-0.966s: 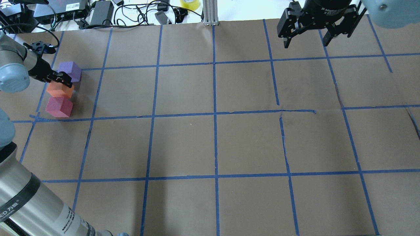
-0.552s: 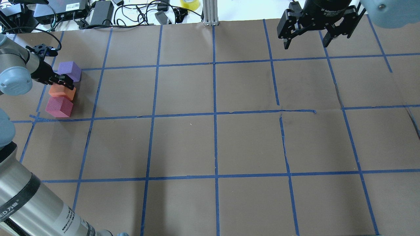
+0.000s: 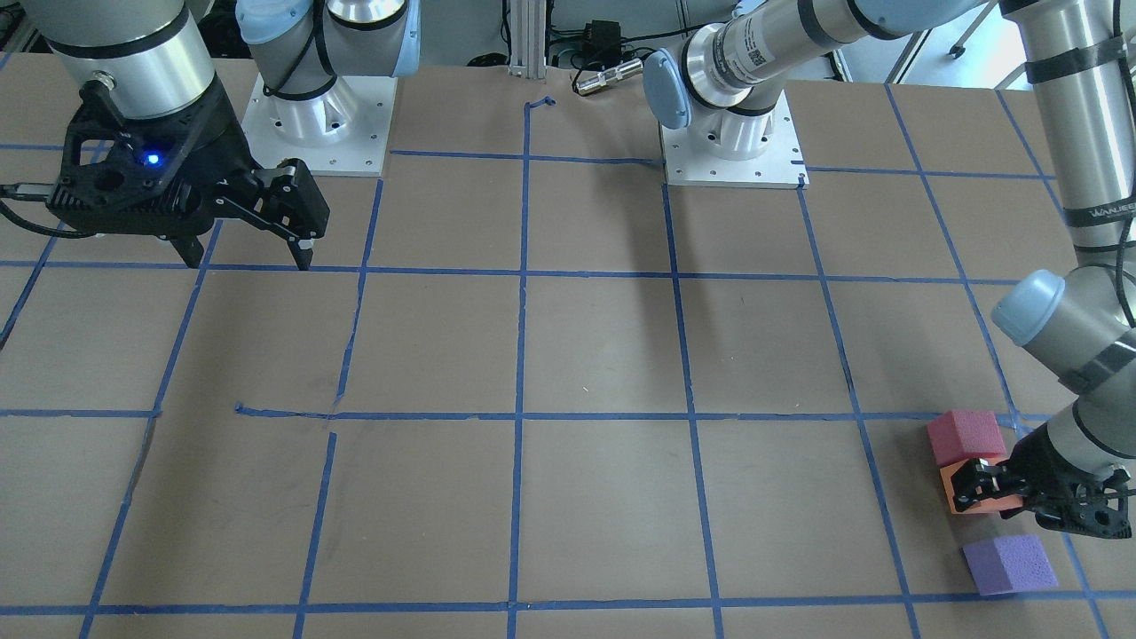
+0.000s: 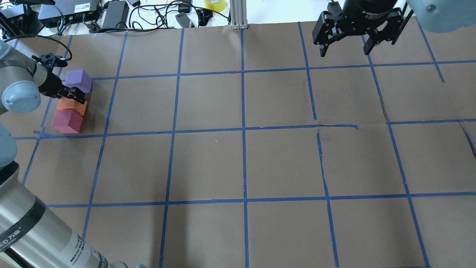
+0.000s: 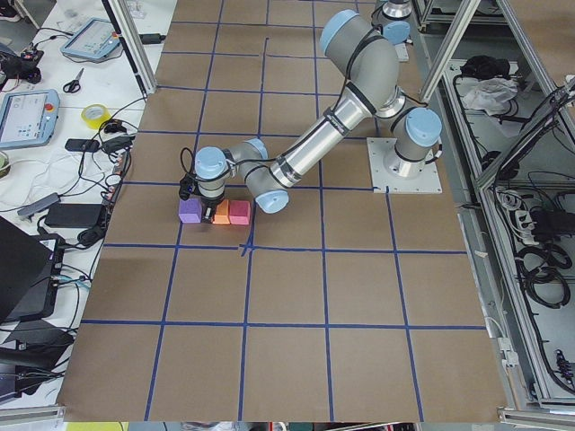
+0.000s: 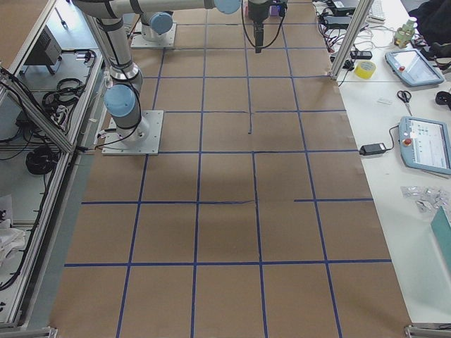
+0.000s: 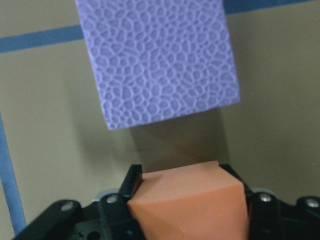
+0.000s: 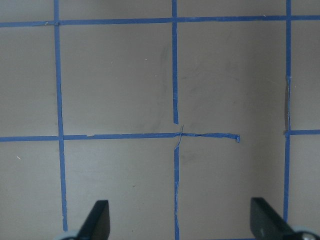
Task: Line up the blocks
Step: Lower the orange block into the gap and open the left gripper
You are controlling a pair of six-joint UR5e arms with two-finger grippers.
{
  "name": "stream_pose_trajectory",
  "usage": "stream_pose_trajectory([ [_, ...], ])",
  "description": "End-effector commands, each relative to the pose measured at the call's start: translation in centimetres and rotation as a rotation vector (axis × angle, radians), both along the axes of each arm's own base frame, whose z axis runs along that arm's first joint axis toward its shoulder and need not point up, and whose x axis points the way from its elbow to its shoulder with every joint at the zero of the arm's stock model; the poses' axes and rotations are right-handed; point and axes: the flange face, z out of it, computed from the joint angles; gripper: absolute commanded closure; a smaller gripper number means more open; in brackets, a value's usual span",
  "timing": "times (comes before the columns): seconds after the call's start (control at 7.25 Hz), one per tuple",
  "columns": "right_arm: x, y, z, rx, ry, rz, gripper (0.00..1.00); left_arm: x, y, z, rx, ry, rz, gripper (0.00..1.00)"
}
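Note:
Three foam blocks lie in a short row at the table's far left. The purple block (image 4: 79, 80) (image 3: 1010, 564) is farthest from the robot. The orange block (image 4: 72, 107) (image 3: 967, 495) is in the middle, and the pinkish-red block (image 4: 67, 121) (image 3: 966, 437) is nearest. My left gripper (image 4: 70, 96) (image 3: 990, 484) is shut on the orange block, which rests against the pinkish-red one. The left wrist view shows the orange block (image 7: 190, 202) between the jaws, with a gap to the purple block (image 7: 157, 60). My right gripper (image 4: 345, 50) (image 3: 248, 257) hangs open and empty at the far right.
Brown paper with a blue tape grid (image 4: 243, 130) covers the table. Cables, power bricks and a tape roll (image 4: 215, 4) lie beyond the far edge. My right wrist view shows only bare grid below the open fingers (image 8: 97, 222).
My left gripper has shifted slightly with the orange block, bringing it up against the pinkish-red block. The purple and pinkish-red blocks have not moved. The right gripper has barely shifted.

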Motion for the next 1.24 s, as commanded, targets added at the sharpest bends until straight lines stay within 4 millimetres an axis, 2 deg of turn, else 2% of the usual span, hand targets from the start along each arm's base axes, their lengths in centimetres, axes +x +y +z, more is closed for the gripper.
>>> stream_pose_trajectory([
  [0.0,0.1,0.7,-1.0,0.037,0.0,0.002,0.0,0.1,-0.2,0.4,-0.009,-0.004,0.0,0.0],
  [0.14,0.0,0.7,-1.0,0.036,0.001,0.0,0.0,0.2,-0.3,1.1,-0.018,-0.013,0.002,0.0],
  [0.28,-0.2,0.6,-1.2,0.036,0.005,-0.001,0.0,0.2,-0.2,2.9,-0.039,-0.026,0.002,0.0],
  [0.41,-0.1,0.6,-1.2,0.036,0.009,0.0,0.0,-0.9,-0.3,4.6,-0.046,-0.035,-0.009,0.0],
  [0.55,-0.2,0.7,-1.1,0.037,0.017,0.004,0.0,-1.8,0.7,7.6,-0.016,-0.02,-0.012,0.0],
  [0.69,0.0,0.7,-1.1,0.035,0.004,0.011,0.0,-4.2,1.7,11.3,0.011,-0.005,-0.033,0.0],
  [0.83,-0.2,0.8,-0.8,0.03,0.013,0.007,0.0,-7.7,2.6,15.5,0.024,-0.013,-0.031,0.0],
  [1.1,-0.3,1.0,-0.8,0.037,0.017,0.005,0.0,-20.6,4.1,23.8,-0.006,-0.044,0.055,0.0],
])
